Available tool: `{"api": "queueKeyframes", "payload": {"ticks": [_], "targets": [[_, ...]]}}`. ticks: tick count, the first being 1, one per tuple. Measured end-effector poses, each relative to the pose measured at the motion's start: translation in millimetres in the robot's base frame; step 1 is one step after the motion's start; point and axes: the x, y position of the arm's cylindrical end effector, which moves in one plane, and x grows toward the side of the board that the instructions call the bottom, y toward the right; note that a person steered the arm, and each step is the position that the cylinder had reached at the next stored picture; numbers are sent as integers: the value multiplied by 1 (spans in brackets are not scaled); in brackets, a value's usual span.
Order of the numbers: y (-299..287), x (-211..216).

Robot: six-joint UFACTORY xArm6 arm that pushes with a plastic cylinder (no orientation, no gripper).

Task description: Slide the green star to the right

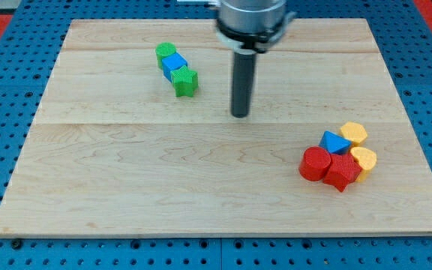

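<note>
Green star [186,81] sits far left on desk [126,187], touching blue block [175,64]. Your tip [239,114] stands right of star, apart. Tool is plain rod, no jaws, holds nothing. Push not started. You likely must go round to star's left.

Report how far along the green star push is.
Nothing looks done: the green star sits in a line with the blue block and green block. In hand: my tip stands to the star's right, apart. Left: get to its left side, then push.
</note>
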Motion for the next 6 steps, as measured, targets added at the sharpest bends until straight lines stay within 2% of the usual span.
{"api": "queueKeyframes", "payload": {"ticks": [2, 4, 6], "targets": [[-127, -6], [-145, -54], [-120, -58]]}}
